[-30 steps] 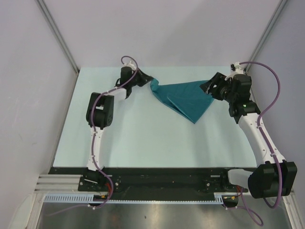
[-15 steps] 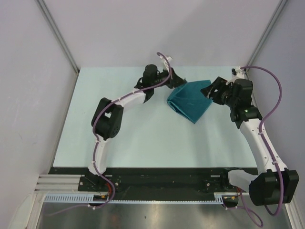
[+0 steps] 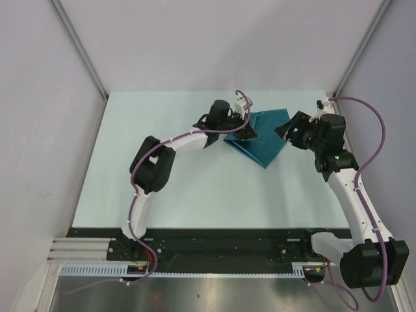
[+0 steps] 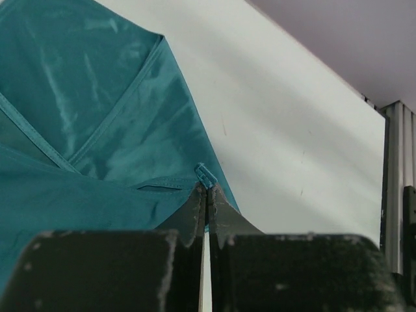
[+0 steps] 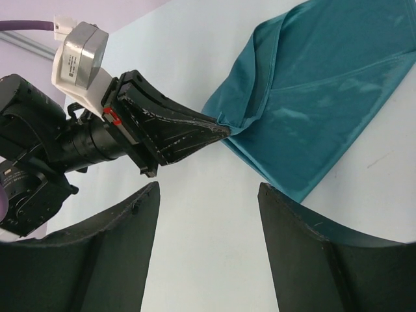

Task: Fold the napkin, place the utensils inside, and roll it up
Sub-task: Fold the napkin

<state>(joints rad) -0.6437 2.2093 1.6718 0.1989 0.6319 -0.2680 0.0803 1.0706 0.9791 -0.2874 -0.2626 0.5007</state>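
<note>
The teal napkin [image 3: 265, 140] lies partly folded at the back right of the table, its hems showing in the left wrist view [image 4: 97, 123]. My left gripper [image 3: 251, 132] is shut on a corner of the napkin, with the hem pinched at its tips [image 4: 207, 190], and holds it over the cloth. My right gripper [image 3: 288, 132] is open and empty beside the napkin's right edge. Its view shows the napkin [image 5: 325, 84], the left fingers [image 5: 175, 133] and bare table between its own tips [image 5: 208, 192]. No utensils are in view.
The pale table [image 3: 195, 182] is walled at the back and on both sides [image 3: 78, 52]. A black rail [image 3: 221, 247] runs along the near edge by the arm bases. A vertical frame post [image 4: 393, 169] stands at the table's right edge.
My left arm has swung right, carrying the napkin's left corner over the cloth toward its right side. The spread napkin is now a narrower fold. The right gripper has barely moved.
</note>
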